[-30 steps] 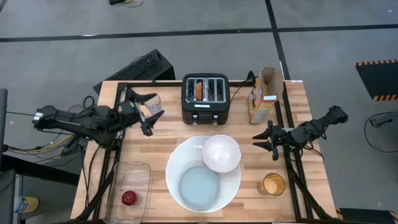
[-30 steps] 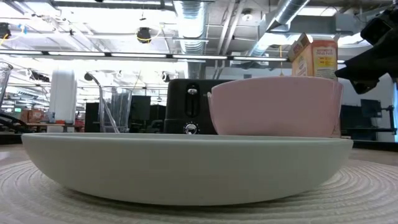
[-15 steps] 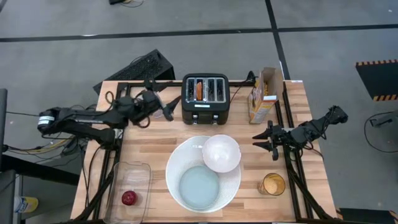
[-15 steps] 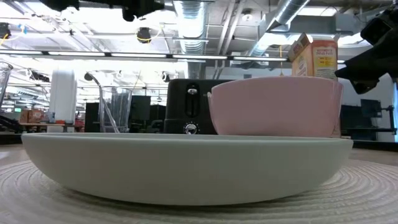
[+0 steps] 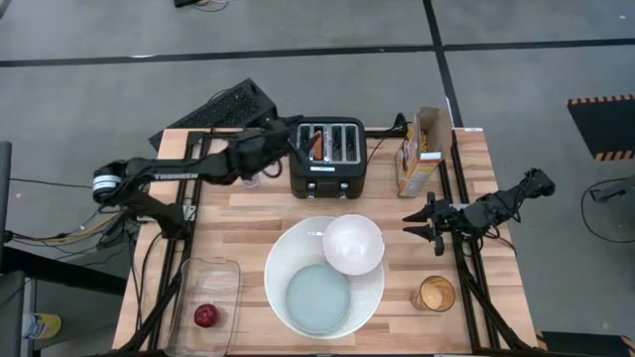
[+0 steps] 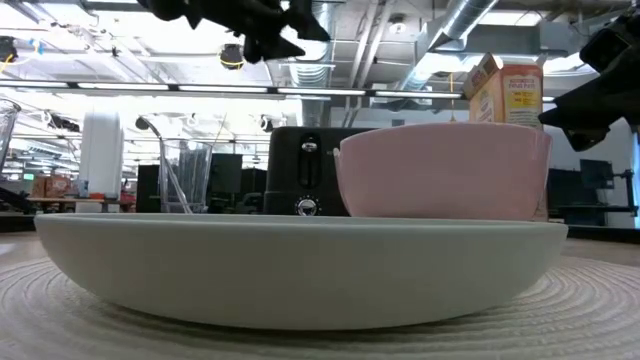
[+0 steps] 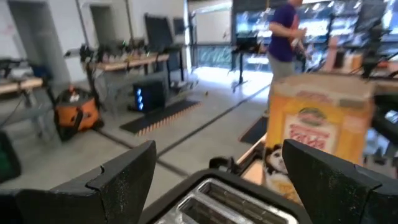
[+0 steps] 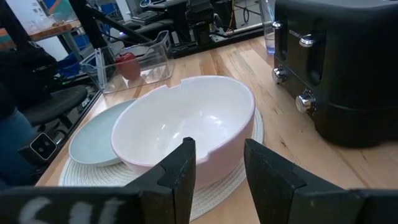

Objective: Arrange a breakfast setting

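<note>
The pale blue plate lies on a large white round woven mat at the table's near middle. The small white bowl (image 5: 353, 244) sits on the mat's far right part. A toasted bagel half (image 5: 316, 145) stands in the second slot from the left of the black toaster (image 5: 328, 171). The red apple (image 5: 205, 315) lies in a clear tub. An amber glass (image 5: 435, 295) stands right of the mat. My left gripper (image 5: 295, 148) is open and empty, above the toaster's left edge (image 7: 214, 168). My right gripper (image 5: 417, 220) is open and empty, right of the bowl (image 8: 217, 168). I cannot make out the spoon.
A cereal box (image 5: 421, 153) stands right of the toaster. A clear glass (image 6: 185, 176) stands left of the toaster, under my left arm. The clear tub (image 5: 208, 291) sits at the near left corner. Bare wood lies between toaster and mat. A person (image 7: 285, 31) stands far off.
My left gripper has swung from the table's far left toward the right, up to the toaster's left edge, staying open. Nothing else has moved.
</note>
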